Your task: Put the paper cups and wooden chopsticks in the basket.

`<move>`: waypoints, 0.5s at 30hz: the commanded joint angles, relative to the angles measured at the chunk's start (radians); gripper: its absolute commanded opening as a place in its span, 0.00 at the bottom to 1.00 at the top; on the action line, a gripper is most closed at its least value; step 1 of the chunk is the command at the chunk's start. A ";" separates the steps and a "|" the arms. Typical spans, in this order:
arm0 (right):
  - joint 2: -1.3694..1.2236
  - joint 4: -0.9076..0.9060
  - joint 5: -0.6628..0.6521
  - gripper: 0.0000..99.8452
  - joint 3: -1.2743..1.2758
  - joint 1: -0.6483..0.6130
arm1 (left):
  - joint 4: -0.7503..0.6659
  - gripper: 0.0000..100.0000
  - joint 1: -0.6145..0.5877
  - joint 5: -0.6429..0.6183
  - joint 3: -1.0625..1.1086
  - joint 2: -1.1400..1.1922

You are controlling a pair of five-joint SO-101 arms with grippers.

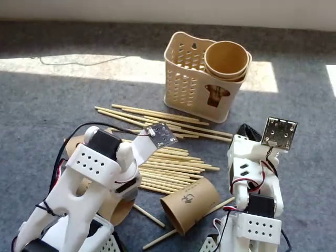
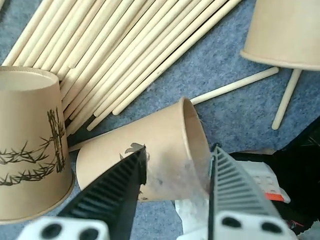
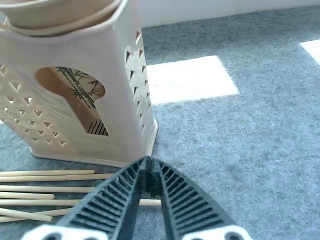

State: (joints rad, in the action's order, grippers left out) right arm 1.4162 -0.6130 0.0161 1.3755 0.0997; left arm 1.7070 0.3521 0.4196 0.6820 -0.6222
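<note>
A grey carpeted surface point(image 1: 42, 105) carries everything. At the far centre stands a cream perforated basket point(image 1: 184, 86). Nearer, wooden chopsticks point(image 1: 168, 165) lie in a loose spread, with a few strays nearer still. A paper cup point(image 1: 191, 202) lies on its side at the near right. A second cup point(image 2: 145, 160) lies on its side at the near left, and a third cup point(image 2: 30, 145) just beside it apparently lies on its side too.

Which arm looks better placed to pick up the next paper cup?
Left, probably: the left gripper is open over a paper cup lying on its side. The right gripper is shut, empty, and faces the basket.
</note>
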 commanded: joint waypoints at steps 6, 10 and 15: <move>0.010 0.030 -0.003 0.01 -0.005 0.012 | -0.040 0.20 -0.025 0.083 0.025 -0.024; 0.012 0.030 -0.003 0.01 -0.005 0.012 | -0.138 0.16 -0.024 0.157 0.140 -0.024; 0.012 0.030 -0.003 0.01 -0.005 0.012 | -0.169 0.14 -0.031 0.175 0.179 -0.033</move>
State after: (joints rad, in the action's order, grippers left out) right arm 1.4162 -0.6130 0.0161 1.3755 0.0997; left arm 1.5535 0.3414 0.5808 0.8523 -0.6314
